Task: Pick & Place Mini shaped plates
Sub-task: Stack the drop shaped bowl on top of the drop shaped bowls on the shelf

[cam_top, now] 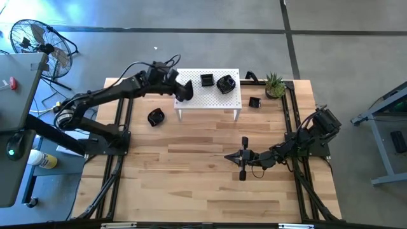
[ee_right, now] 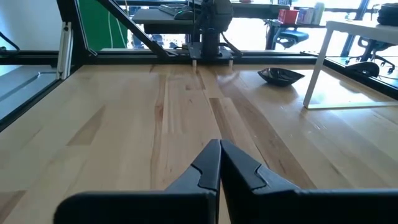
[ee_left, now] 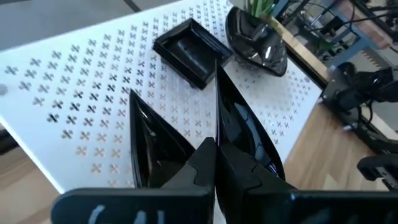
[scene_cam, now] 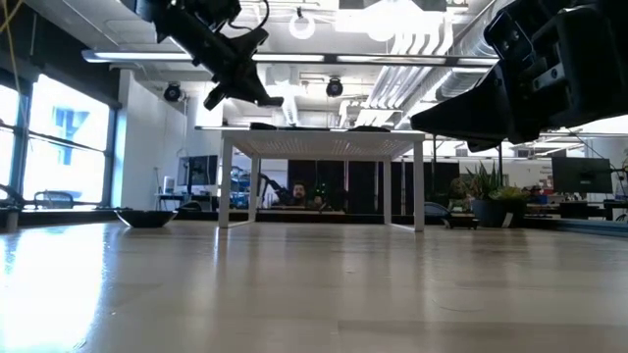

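My left gripper [cam_top: 184, 93] hangs over the left end of the white perforated stand [cam_top: 198, 100] and is shut on a glossy black mini plate [ee_left: 241, 127]. The low view shows this plate [scene_cam: 247, 98] above the stand's top [scene_cam: 324, 136]. On the stand lie a square black plate [ee_left: 189, 51] and a rounded one [ee_left: 258, 43]. Another plate [cam_top: 156, 117] rests on the table left of the stand. A small one [cam_top: 254, 102] sits on the table to the stand's right. My right gripper [cam_top: 243, 158] waits shut over the table's right middle. My left gripper pinches the black plate between its two fingers [ee_left: 198, 167], at the plate's near end [ee_left: 217, 146]. The fingers slant down from the table's left. The plate sticks out ahead of them, tilted and lifted clear above the stand's left end.
A small green potted plant [cam_top: 275, 84] stands at the table's far right, beside the stand. Black frame rails [cam_top: 292, 114] run along the table's sides. Bare wood [cam_top: 184, 172] stretches across the near half. A person shows far off in the room behind the stand [scene_cam: 297, 192].
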Action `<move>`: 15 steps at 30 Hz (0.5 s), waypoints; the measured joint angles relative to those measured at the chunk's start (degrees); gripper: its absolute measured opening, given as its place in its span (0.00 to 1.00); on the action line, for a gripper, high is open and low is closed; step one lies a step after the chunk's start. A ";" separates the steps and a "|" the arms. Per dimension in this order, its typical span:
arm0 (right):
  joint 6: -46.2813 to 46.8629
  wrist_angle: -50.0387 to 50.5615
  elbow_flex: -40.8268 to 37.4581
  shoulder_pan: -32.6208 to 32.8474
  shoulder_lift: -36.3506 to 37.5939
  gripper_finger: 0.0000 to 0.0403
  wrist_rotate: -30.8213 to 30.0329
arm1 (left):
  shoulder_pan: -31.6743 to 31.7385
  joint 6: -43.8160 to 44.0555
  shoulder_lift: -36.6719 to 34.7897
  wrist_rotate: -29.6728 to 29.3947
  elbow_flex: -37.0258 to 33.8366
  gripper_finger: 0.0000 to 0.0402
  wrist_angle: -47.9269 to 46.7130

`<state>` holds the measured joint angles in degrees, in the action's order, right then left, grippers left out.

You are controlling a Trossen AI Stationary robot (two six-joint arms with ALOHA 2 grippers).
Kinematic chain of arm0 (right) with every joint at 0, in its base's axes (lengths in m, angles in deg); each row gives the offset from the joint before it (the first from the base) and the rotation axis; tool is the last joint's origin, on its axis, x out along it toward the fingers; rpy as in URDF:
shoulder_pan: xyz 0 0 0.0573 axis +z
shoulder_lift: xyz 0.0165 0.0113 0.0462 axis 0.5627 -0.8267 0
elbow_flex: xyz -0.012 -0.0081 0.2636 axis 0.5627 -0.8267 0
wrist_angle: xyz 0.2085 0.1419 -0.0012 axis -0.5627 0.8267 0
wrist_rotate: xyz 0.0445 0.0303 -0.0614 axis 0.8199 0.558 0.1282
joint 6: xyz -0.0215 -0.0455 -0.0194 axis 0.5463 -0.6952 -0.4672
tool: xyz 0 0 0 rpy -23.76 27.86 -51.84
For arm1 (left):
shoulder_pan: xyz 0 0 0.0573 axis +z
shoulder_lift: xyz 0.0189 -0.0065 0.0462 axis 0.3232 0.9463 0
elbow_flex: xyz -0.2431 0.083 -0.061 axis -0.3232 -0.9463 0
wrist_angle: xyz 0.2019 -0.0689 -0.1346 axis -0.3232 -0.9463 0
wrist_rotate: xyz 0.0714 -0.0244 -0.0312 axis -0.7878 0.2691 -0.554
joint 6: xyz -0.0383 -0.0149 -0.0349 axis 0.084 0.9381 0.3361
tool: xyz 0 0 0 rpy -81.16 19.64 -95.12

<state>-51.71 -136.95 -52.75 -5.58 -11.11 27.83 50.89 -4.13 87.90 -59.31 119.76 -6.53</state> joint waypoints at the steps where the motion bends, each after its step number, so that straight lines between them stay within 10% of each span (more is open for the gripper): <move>1: -0.05 0.00 0.00 0.00 0.00 0.01 0.00 | 0.38 -0.36 -0.02 0.14 0.02 0.00 0.07; 15: 0.26 0.39 0.00 0.00 0.00 0.01 0.00 | 3.24 -3.31 2.03 -1.31 0.02 0.00 -1.15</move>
<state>-51.45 -136.56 -52.75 -5.58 -11.11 27.83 54.13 -7.44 89.92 -60.62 119.79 -7.68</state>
